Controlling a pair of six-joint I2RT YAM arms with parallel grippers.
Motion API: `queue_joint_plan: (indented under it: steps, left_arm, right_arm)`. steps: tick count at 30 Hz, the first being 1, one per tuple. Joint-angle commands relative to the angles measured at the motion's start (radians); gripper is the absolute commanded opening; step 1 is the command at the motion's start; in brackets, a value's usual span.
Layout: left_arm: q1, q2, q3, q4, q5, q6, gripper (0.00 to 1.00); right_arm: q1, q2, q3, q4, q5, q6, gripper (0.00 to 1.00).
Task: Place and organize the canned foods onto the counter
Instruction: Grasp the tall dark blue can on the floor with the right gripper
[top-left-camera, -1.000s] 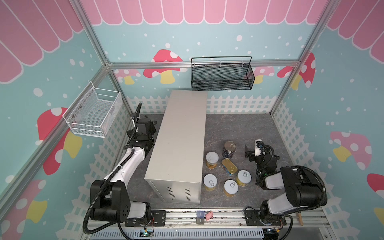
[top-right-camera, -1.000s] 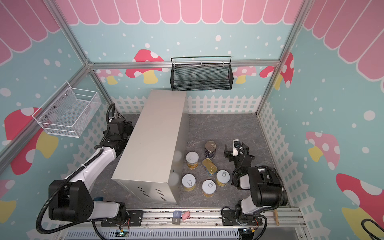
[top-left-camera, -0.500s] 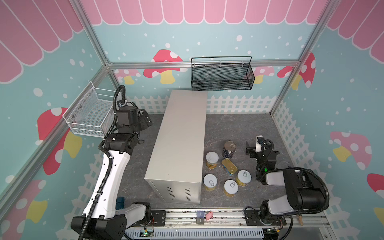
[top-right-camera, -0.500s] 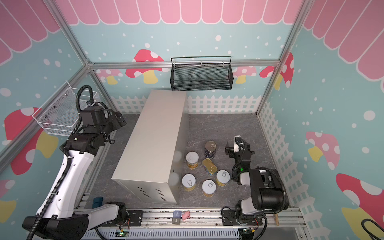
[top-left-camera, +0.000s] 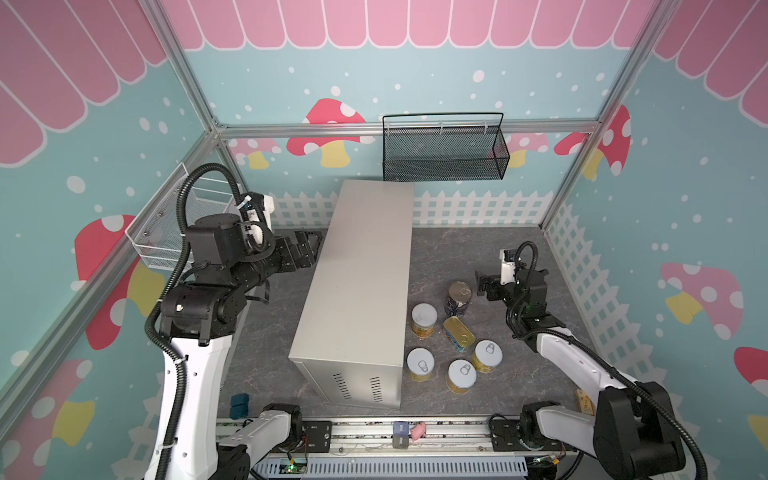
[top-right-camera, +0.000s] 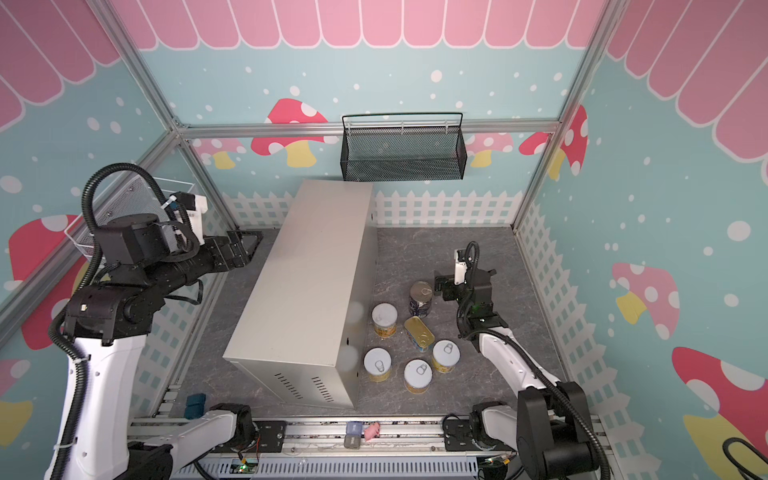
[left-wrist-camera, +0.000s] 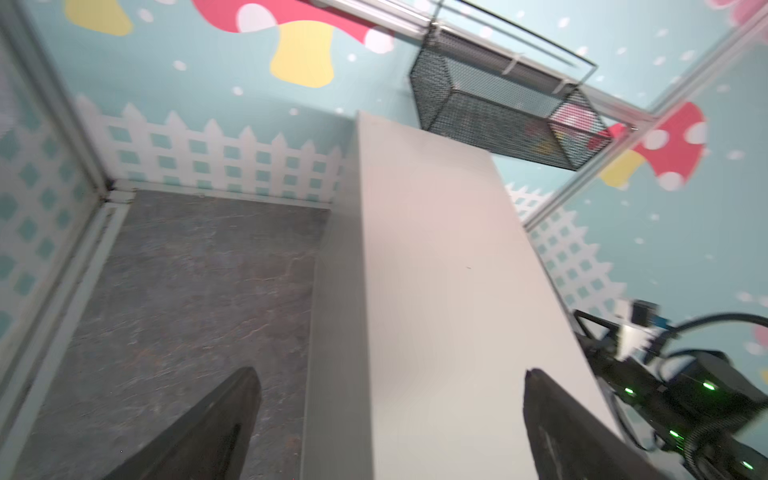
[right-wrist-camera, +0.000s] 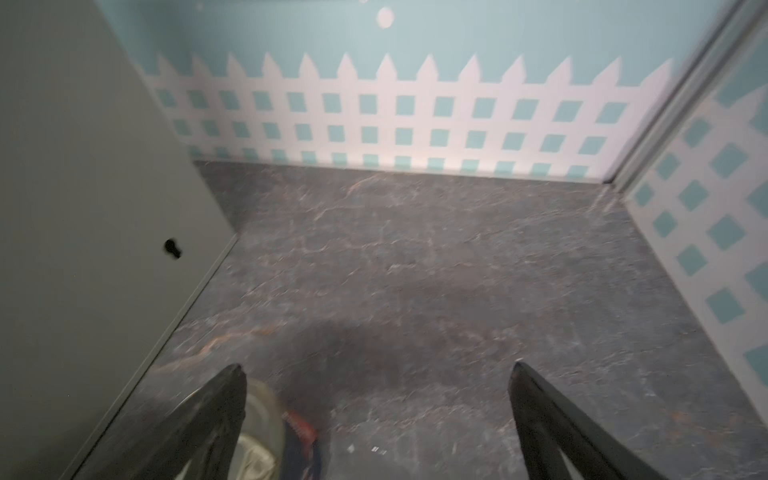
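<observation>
Since a second ago the left arm has risen from beside the counter, so the left gripper now hangs wide open and empty over the counter's left edge, while the right gripper, equally spread and empty, has edged just beside the navy can. All six tins sit on the grey stone-pattern floor right of the counter: navy can, white-lidded can, gold tin and three short cans. Teal mushroom walls with a white fence enclose the cell; a black basket hangs at the back, a white basket at the left.
</observation>
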Motion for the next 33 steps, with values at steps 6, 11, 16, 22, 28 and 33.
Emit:
queue_joint_plan:
  steps: [6, 11, 16, 22, 28, 33]
  left_arm:
    - [-0.001, -0.076, 0.022, -0.02, 0.267, 0.027, 1.0]
    - [-0.002, -0.091, 0.003, -0.051, 0.33, 0.035, 1.0]
    - [-0.002, -0.131, -0.029, -0.07, 0.3, 0.052, 1.0]
    - [-0.002, -0.148, -0.067, -0.07, 0.296, 0.053, 1.0]
    - [-0.003, -0.148, -0.094, -0.071, 0.3, 0.052, 1.0]
    - [-0.006, -0.164, -0.117, -0.071, 0.294, 0.063, 1.0]
  right_arm:
    - [0.123, -0.028, 0.0, -0.234, -0.037, 0.058, 1.0]
    - [0.162, 0.01, 0.011, -0.218, -0.046, 0.07, 0.99]
    - [0.186, 0.084, 0.038, -0.207, -0.052, 0.064, 0.99]
    - [0.203, 0.16, 0.046, -0.156, 0.025, 0.1, 0.99]
    - [0.205, 0.242, 0.061, -0.098, 0.053, 0.117, 0.94]
    - [0.206, 0.278, 0.075, -0.063, 0.081, 0.12, 0.93]
